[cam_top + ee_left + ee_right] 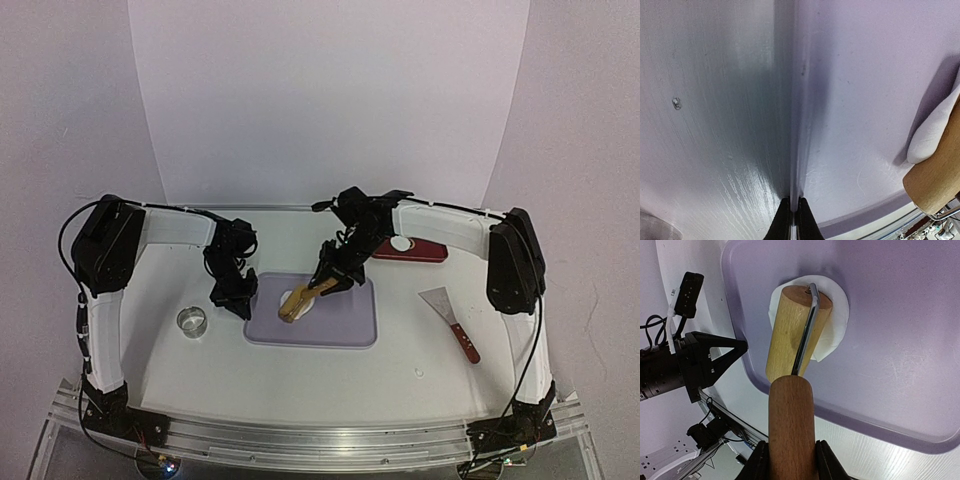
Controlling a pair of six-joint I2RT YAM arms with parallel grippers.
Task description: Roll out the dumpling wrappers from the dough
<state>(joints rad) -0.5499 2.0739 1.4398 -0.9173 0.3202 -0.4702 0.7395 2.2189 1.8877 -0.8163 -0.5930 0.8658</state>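
Purple tray (345, 325) mid-table, wooden roller (297, 301) over it, metal ring (191, 320) left; red-handled scraper (452, 320) right, red dish (428, 251) behind.

White table (420, 350), faint wood-grain texture, glossy in patches. Curved pale backdrop (330, 100) rises from its far edge, with plain grey-lilac walls (60, 100) either side. Aluminium rail (320, 440) runs along the near edge. Light is soft and even from above; shadows are short and diffuse.

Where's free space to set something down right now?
Bare table along the front, between tray and arm bases; also the gap between tray and scraper. The tray's right half is bare. Crowded: its left half, where the right gripper holds the roller on the dough and the left gripper meets the rim; metal ring lies beside.
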